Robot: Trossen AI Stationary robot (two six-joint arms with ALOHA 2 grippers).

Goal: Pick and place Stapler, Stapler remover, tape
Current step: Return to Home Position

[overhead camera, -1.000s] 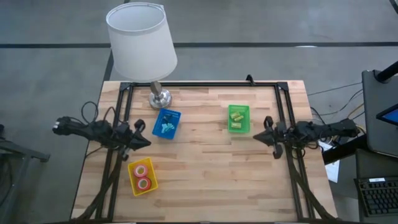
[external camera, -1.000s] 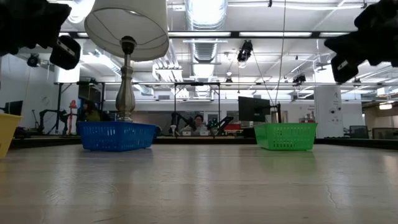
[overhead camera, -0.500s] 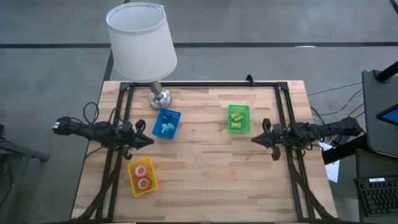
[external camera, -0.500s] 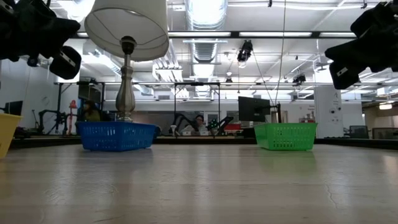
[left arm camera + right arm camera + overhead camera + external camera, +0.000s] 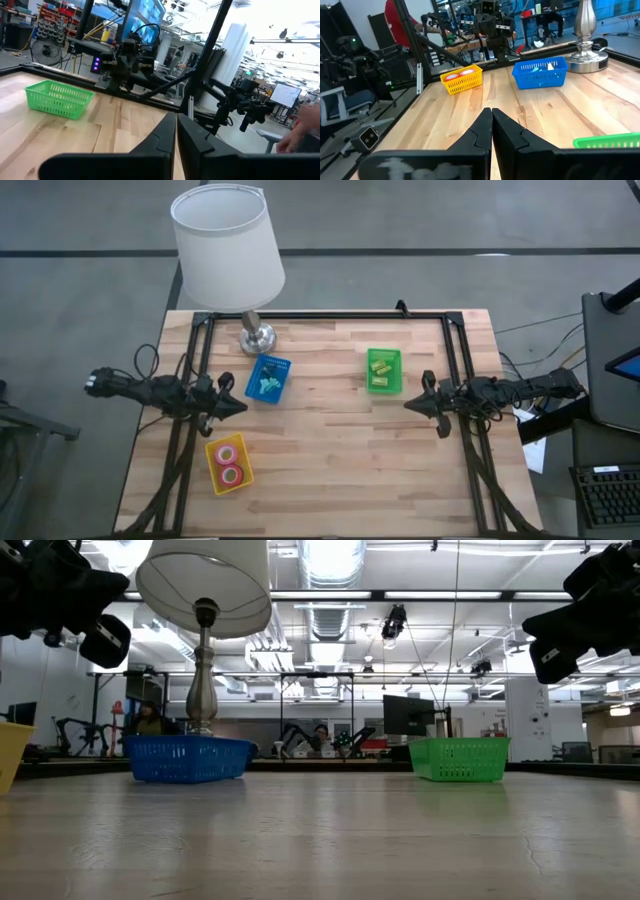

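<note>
High view, looking straight down on the desk [image 5: 330, 445]. Three small bins stand on its boards.

- **Yellow bin:** the yellow bin [image 5: 243, 470], near the left front, holds two tape rolls [image 5: 229, 453], one red and one pink, lying side by side.
- **Blue bin:** the blue bin [image 5: 282, 371], just in front of the base of the table lamp [image 5: 227, 242], holds the staple removers [image 5: 265, 387]. A light blue one and darker ones show, though their number cannot be told.
- **Green bin:** the green bin [image 5: 396, 373], toward the right rear, holds small yellow-green items that are probably the staplers [image 5: 380, 366].

No loose item shows on the bare boards between the bins.

- **Left claw:** the left claw [image 5: 234, 408] hangs above the desk's left edge, between the blue and yellow bins and apart from both. In the left wrist view its fingers [image 5: 162, 135] meet tip to tip with nothing between them.
- **Right claw:** the right claw [image 5: 411, 404] hangs above the right edge, near the green bin but not touching it. In the right wrist view its fingers [image 5: 480, 131] are likewise pressed together and empty.

In the low view both arms sit high, clear of the desk top.

Judged from this layout, the sorting appears complete. Each kind of item lies in its own bin, and the arms are already at rest.
</note>
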